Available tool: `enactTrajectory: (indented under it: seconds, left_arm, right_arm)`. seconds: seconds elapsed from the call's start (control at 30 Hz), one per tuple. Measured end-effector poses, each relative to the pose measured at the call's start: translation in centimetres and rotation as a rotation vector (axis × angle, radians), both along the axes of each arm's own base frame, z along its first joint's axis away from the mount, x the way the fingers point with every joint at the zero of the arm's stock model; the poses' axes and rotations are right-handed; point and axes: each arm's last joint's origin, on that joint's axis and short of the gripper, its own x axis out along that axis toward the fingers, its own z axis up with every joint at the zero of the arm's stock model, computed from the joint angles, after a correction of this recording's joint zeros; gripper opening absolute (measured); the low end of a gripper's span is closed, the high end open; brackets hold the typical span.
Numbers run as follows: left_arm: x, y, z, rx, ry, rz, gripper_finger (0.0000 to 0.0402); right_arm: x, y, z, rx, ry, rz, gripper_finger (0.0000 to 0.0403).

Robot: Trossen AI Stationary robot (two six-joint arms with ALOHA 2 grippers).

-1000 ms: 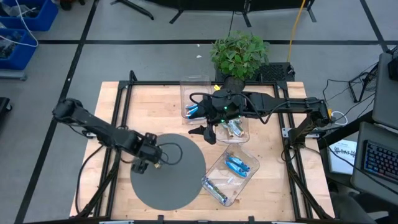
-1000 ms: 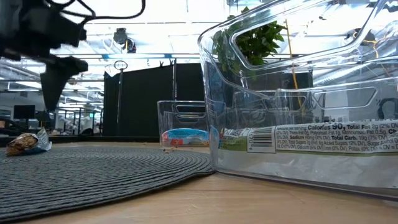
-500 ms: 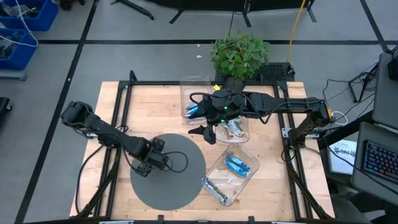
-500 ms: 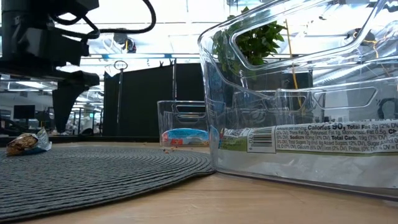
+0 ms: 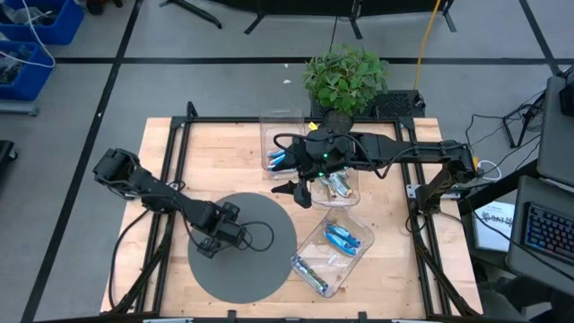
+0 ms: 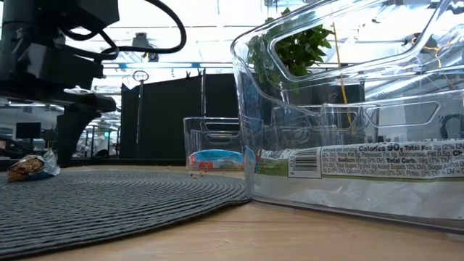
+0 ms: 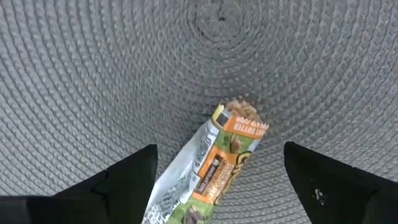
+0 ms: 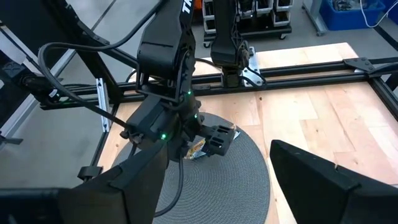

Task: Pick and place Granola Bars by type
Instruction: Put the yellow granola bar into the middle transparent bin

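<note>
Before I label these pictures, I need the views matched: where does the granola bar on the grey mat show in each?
High view: hidden under the left hand.
Low view: granola bar, far left.
Left wrist, centre.
Right wrist, mid-frame.
Shared landmark: grey mat.

wrapper in near clear bin [image 6: 348, 163]: "Calories 90", "Total Fat 2g", "Sodium 80mg", "Total Carb." | other print: partly readable

Three clear bins [image 5: 334, 254] hold bars — two blue and one silvery [image 5: 309, 275] in the nearest — with one tan bar [image 7: 219, 168] on one mat [image 5: 269, 269].
</note>
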Motion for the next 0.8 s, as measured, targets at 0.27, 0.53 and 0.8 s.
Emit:
enactTrajectory:
  seconds: [0.27, 0.53, 0.8]
  left_arm:
    - [0.18, 0.46, 0.0, -0.001, 0.002, 0.029, 0.0234]
    - [0.16, 0.42, 0.0, -0.043, 0.02, 0.005, 0.0159]
    - [0.22, 0.32, 0.01, -0.069, 0.019, -0.017, 0.0111]
  right_arm:
    - [0.06, 0.0, 0.11, 0.007, -0.012, -0.004, 0.0279]
    - [0.09, 0.0, 0.18, 0.018, -0.019, -0.009, 0.0279]
    - [0.27, 0.21, 0.58, 0.017, -0.064, -0.002, 0.0279]
